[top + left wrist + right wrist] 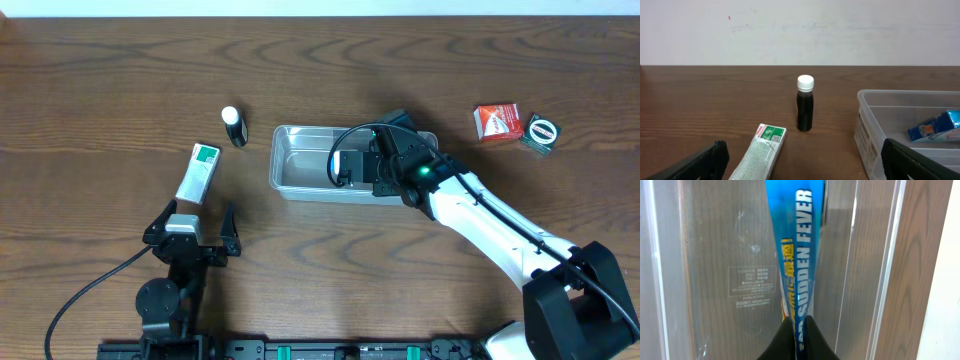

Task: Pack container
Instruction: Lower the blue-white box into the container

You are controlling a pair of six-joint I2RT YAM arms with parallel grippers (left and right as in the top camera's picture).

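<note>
The clear plastic container (295, 160) sits mid-table; it also shows in the left wrist view (875, 135) and the right wrist view (715, 255). My right gripper (352, 168) is inside it, shut on a blue packet (795, 255) printed "SUDDEN FEVER", with the fingertips (801, 327) pinching its near end. The packet also shows in the left wrist view (935, 127). My left gripper (195, 228) is open and empty near the front left, its fingers (805, 162) wide apart just short of a green and white box (198, 172), which also shows in the left wrist view (765, 150).
A small dark bottle with a white cap (234, 126) stands left of the container, also in the left wrist view (805, 105). A red box (497, 122) and a dark green box (542, 133) lie at the far right.
</note>
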